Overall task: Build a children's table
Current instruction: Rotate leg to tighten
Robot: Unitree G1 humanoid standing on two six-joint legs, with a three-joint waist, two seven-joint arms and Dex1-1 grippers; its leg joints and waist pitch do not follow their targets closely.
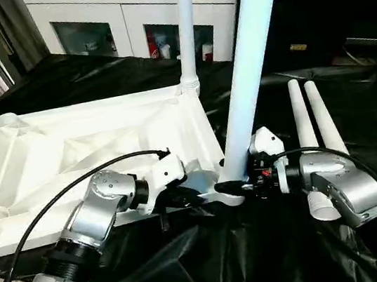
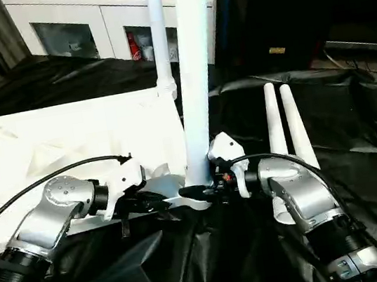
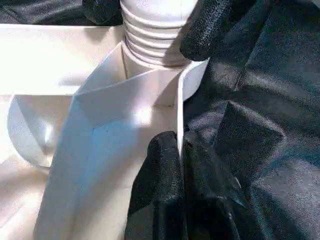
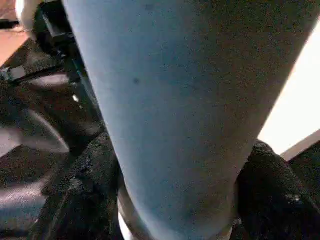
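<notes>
The white tabletop (image 1: 104, 146) lies ribbed side up on the black-draped work table. One white leg (image 1: 186, 28) stands upright in its far right corner socket. A second leg (image 1: 248, 68) stands, slightly tilted, in the near right corner socket. My right gripper (image 1: 241, 184) is shut on that leg's base, with a black finger (image 4: 82, 195) on each side. The leg's ribbed end (image 3: 155, 35) sits in the socket. My left gripper (image 3: 179, 165) is shut on the tabletop's thin rim beside that corner. Two loose legs (image 1: 313, 122) lie side by side to the right.
A white cabinet (image 1: 127, 15) with glass doors stands behind the work table. Black cloth (image 1: 214, 265) hangs over the near edge below my arms. Black cables run along both forearms.
</notes>
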